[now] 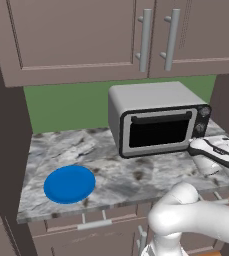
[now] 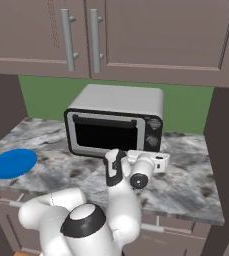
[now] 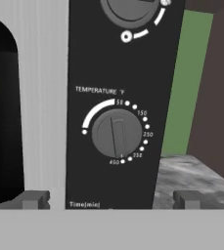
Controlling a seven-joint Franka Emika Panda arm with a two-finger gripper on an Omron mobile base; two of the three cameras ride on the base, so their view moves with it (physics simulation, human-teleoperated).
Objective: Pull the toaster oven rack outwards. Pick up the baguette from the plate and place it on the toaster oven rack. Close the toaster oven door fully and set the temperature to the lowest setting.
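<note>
The toaster oven [image 1: 153, 107] stands at the back of the counter, and the toaster oven door [image 1: 160, 131] is shut flat against its front. Its dark glass hides the toaster oven rack, and the baguette is out of view. At the front left, the blue plate [image 1: 69, 184] lies bare. My gripper [image 3: 111, 199] is open and faces the oven's dark knob panel [image 2: 154, 133] at close range, touching nothing. The temperature knob [image 3: 116, 134] sits ahead of my fingertips [image 3: 35, 199] and above the line between them, its marker bar nearly upright. My white hand [image 2: 148, 161] hovers just in front of the oven's right side.
Wall cabinets with bar handles [image 1: 145, 40] hang above the oven. A dark side wall [image 2: 228, 150] closes the counter on the right. A second knob [image 3: 133, 10] sits above the temperature dial. Bare marble counter [image 1: 111, 170] lies between plate and oven.
</note>
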